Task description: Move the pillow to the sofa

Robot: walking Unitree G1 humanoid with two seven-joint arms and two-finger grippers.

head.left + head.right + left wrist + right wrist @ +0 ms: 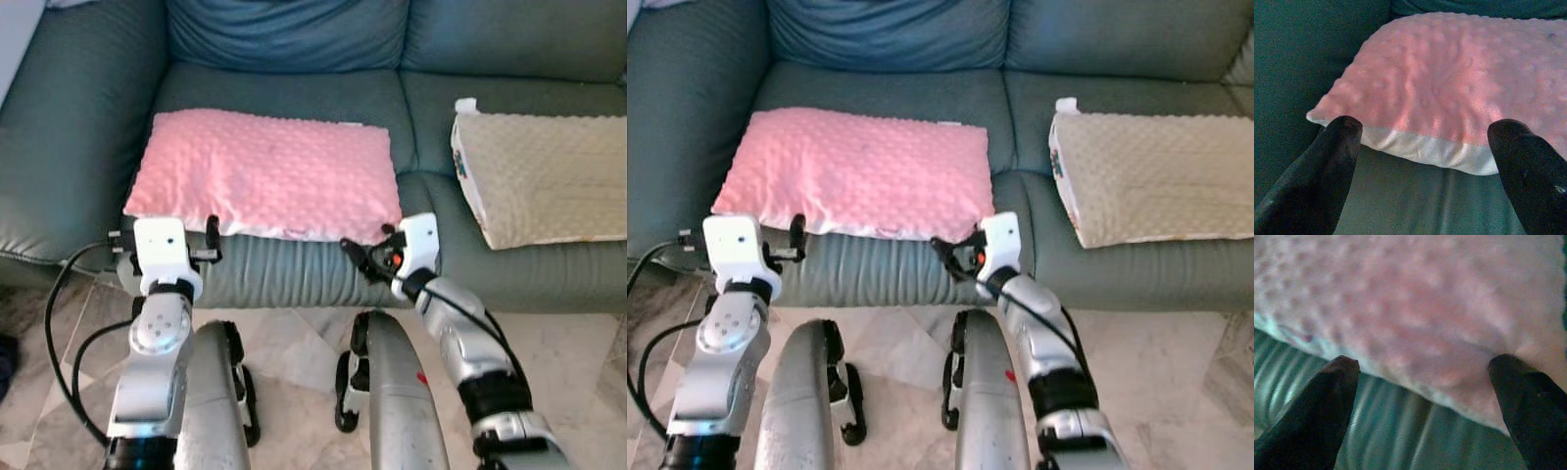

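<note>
1. Your pink pillow (pixel 265 176) lies flat on the seat of the grey-green sofa (pixel 294 264), on the cushion by the robot's left armrest. Its near edge reaches the front lip of the seat, and a white underside shows along that edge.
2. Surface is dotted, raised bumps all over. Long side runs left to right.
3. A second pillow, the beige pillow (pixel 544 176), sits on the next seat cushion toward the robot's right, well apart from the pink one, with a printed side panel on its near end.
4. Your left gripper (pixel 167 235) is at the pillow's near left corner, just in front of the edge. In the left wrist view both fingers (pixel 1327 166) stand spread wide, the pillow's near edge between and beyond them, nothing held.
5. Your right gripper (pixel 377 257) is at the pillow's near right corner, against the seat front. In the right wrist view its fingers (pixel 1322 406) are also spread wide, pink fabric close ahead; whether the tips touch it, you cannot tell. No grip on anything.
6. Both arms reach forward over the marbled tile floor (pixel 294 343), with the robot's legs below them.
</note>
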